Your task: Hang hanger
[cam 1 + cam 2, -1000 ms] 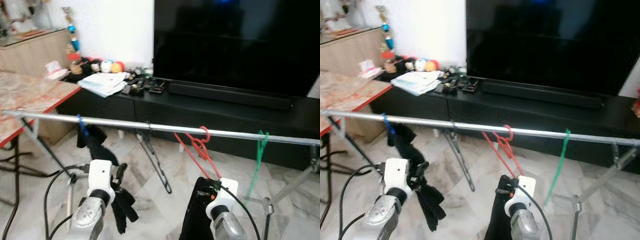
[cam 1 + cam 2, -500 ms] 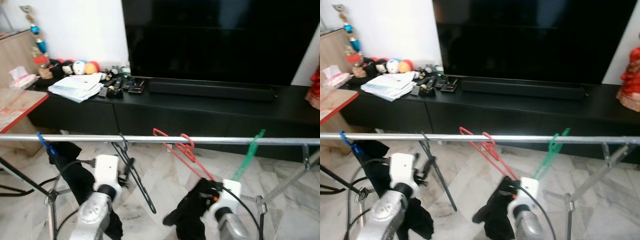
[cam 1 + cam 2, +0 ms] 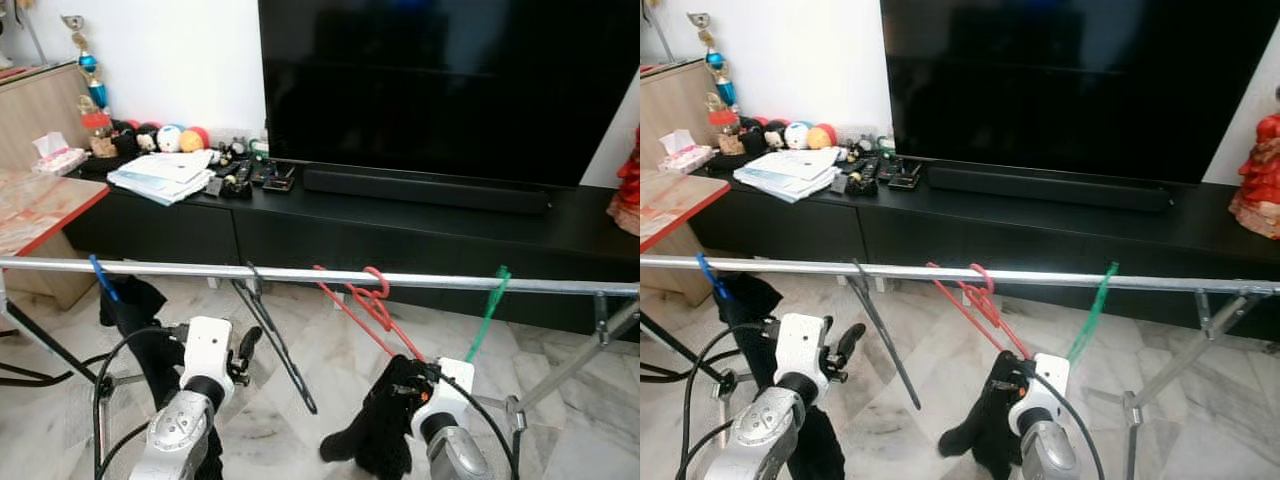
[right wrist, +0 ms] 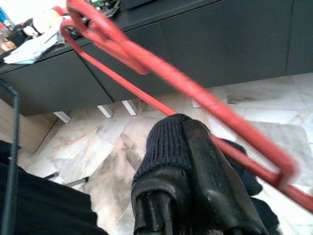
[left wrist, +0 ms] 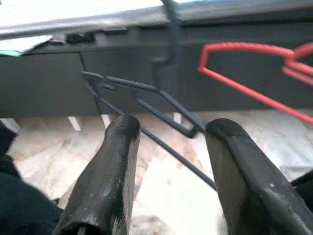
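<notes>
A silver rail point(image 3: 200, 268) runs across in front of me. A red hanger point(image 3: 362, 303) has its hook over the rail, and its lower end slants down to my right gripper point(image 3: 408, 385). That gripper point(image 4: 182, 143) is shut on a black knitted cloth point(image 3: 372, 430) bunched around its fingers. A black hanger point(image 3: 272, 335) hangs on the rail to the left. My left gripper point(image 3: 243, 345) is open just in front of the black hanger point(image 5: 146, 93), and its fingers point(image 5: 122, 147) are apart and hold nothing.
A blue hanger point(image 3: 102, 280) with a black garment hangs at the rail's left, and a green hanger point(image 3: 487, 310) at its right. Behind stand a black TV cabinet point(image 3: 420, 225) with papers point(image 3: 160, 175), and a red-edged table point(image 3: 40, 205). The rack's legs point(image 3: 570, 370) and cables cross the marble floor.
The head views have shifted as the camera moved. The black cloth at my right gripper, hanging straight down a second ago, now bunches out to the left. The red hanger stays hooked on the rail.
</notes>
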